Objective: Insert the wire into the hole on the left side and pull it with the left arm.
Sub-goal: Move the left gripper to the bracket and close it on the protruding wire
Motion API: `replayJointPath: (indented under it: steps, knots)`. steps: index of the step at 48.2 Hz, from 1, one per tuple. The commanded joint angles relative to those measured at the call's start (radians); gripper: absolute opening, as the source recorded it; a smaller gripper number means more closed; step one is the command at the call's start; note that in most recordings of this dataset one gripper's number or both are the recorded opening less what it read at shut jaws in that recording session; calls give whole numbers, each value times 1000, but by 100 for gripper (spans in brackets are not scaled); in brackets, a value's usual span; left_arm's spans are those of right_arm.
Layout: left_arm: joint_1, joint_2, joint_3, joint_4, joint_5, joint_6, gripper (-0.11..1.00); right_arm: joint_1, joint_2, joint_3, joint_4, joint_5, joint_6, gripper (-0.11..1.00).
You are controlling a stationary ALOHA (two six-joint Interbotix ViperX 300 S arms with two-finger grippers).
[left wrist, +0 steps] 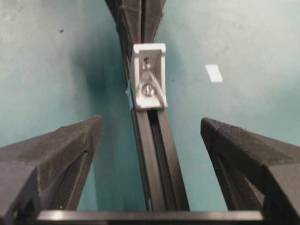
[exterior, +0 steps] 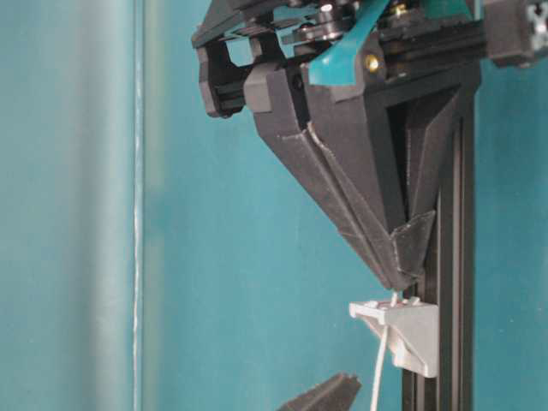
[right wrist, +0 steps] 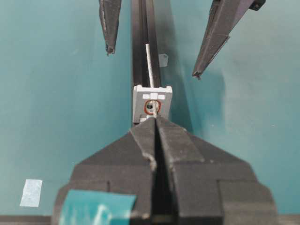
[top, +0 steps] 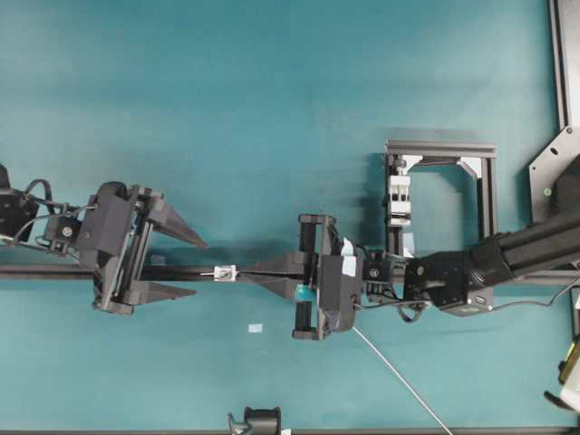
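The small silver bracket (top: 225,272) sits on the black rail (top: 36,271). My right gripper (top: 243,272), marked with teal tape, is shut on the thin grey wire (top: 399,381), its tips right against the bracket (right wrist: 153,96). The wire (right wrist: 149,65) passes through the red-ringed hole (right wrist: 151,108) and sticks out on the far side along the rail. In the left wrist view the wire end (left wrist: 158,89) slants down across the bracket (left wrist: 149,49). My left gripper (top: 198,268) is open, fingers (left wrist: 70,150) either side of the rail, short of the wire end.
A white clamp block in a black frame (top: 441,195) stands at the right. A small pale tape patch (top: 256,328) lies on the teal mat below the bracket. A black clamp (top: 258,421) sits at the bottom edge. The wire's loose length trails toward the bottom right.
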Motion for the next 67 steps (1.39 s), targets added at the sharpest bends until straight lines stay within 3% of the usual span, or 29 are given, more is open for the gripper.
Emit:
replayJointPath:
  steps: [1, 17, 23, 26, 34, 41, 67]
  knots:
    - [2, -11, -17, 3, -5, -3, 68, -9, -14, -12, 2, -2, 2, 2]
    - [2, -11, -31, 3, 14, -6, 67, -9, -14, -12, 2, -2, 2, 2]
    - [0, -11, -31, 3, 15, -6, 61, -9, -14, -12, 2, -2, 2, 2]
    - [0, -11, -31, 3, 14, -6, 52, -9, -15, -12, 0, -3, 2, 2]
    - [-3, -11, -37, 3, 15, -6, 10, -9, -14, -12, 2, -2, 3, 2]
    - [-5, -11, -40, 5, 15, -5, -8, -9, -14, -12, 0, -2, 6, 2]
    - [-15, -11, -35, 3, 18, -5, -10, -9, -15, -15, 2, 11, 8, 2]
